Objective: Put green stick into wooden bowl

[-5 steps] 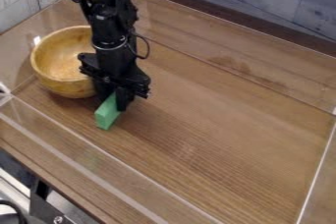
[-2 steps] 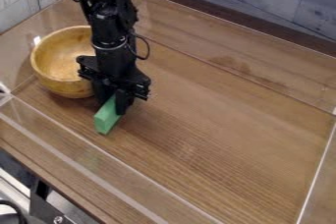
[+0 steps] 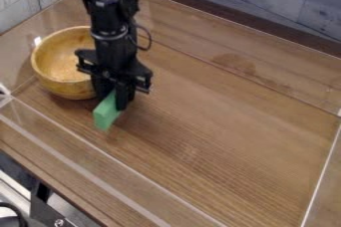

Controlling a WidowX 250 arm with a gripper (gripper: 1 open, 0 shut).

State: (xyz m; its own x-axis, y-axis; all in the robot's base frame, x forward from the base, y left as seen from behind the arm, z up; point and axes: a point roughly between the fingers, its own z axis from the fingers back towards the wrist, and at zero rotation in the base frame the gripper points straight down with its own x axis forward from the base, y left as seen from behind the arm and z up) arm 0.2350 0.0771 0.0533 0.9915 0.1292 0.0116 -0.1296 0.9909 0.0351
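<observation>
One green stick (image 3: 106,113) is all I have to deliver, and my jaws (image 3: 112,99) are clamped on its upper end, with the rest hanging out below them toward the near side. It sits just in front of the wooden bowl (image 3: 56,63), outside the rim, on the side nearer the camera. I judge the grasp done and the lift under way or about to begin; from this one angle I can't tell for certain whether the stick's lower end is clear of the tabletop (image 3: 213,121).

Next I'd want height: raise the stick until its dangling end passes over the bowl's thick wall, then carry it back and toward the picture's left, over the hollow, and let go low. The near rim is what stands in the way; too shallow a path could knock the stick askew or shove the bowl. My own arm (image 3: 112,22) also hides the bowl's right-hand edge, so I'd judge clearance carefully there. Dark hardware and cabling (image 3: 40,206) lie at the lower left corner, away from that route.
</observation>
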